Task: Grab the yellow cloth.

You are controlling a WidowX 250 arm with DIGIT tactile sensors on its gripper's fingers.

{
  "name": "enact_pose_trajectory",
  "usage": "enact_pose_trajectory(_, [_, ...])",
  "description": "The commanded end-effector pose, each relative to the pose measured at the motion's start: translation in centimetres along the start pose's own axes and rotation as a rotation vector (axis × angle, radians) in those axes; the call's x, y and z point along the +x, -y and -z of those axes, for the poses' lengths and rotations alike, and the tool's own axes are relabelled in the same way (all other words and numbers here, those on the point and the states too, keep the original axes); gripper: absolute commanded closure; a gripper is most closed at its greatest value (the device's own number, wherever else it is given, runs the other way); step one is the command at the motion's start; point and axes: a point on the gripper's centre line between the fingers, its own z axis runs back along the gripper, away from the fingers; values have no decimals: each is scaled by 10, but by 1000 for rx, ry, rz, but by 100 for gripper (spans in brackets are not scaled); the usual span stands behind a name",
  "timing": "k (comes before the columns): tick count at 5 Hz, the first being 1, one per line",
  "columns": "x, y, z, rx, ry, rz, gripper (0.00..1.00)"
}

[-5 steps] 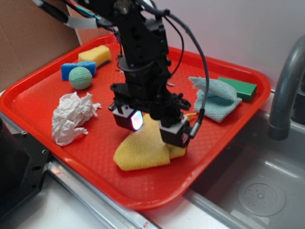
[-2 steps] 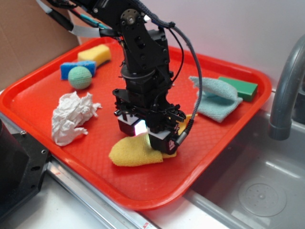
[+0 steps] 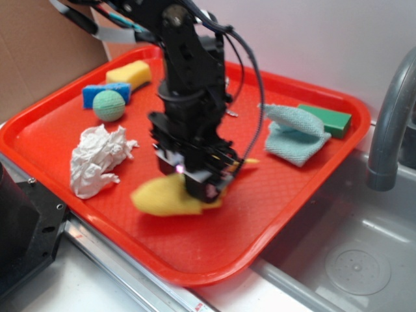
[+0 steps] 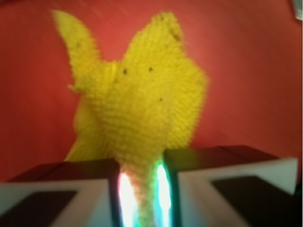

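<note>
Yellow cloth (image 4: 142,109) (pinched by end effector (image 4: 142,198)) over red tray (image 3: 305,195).

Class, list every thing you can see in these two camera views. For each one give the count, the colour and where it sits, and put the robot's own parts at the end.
tray: one, red, beside the sink, holding all the loose items
yellow cloth: one, mustard yellow, front of tray, pinched between the fingers
crumpled paper: one, white, left side of tray
ball: one, green, back left, in front of the blue sponge
blue sponge: one, blue, back left
yellow sponge: one, yellow, back left corner
teal cloth: one, light teal, back right
green block: one, dark green, behind the teal cloth
faucet: one, grey, right edge
sink: one, metal, lower right
cardboard: one, brown, behind the tray at left
gripper: one, black, shut on the yellow cloth
</note>
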Motion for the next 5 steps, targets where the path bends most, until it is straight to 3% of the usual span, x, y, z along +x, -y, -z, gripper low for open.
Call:
enact_pose_trajectory(1, [-10,-64,-112,13,242,-13,100])
enact_pose_trajectory(2, [-8,-89,-161,18,265,-71,100])
enact_pose_trajectory(3, [9,-104,-212,19,270,-77,100])
enact_pose_trajectory(5, [33,-128,-218,31,265,-123,100])
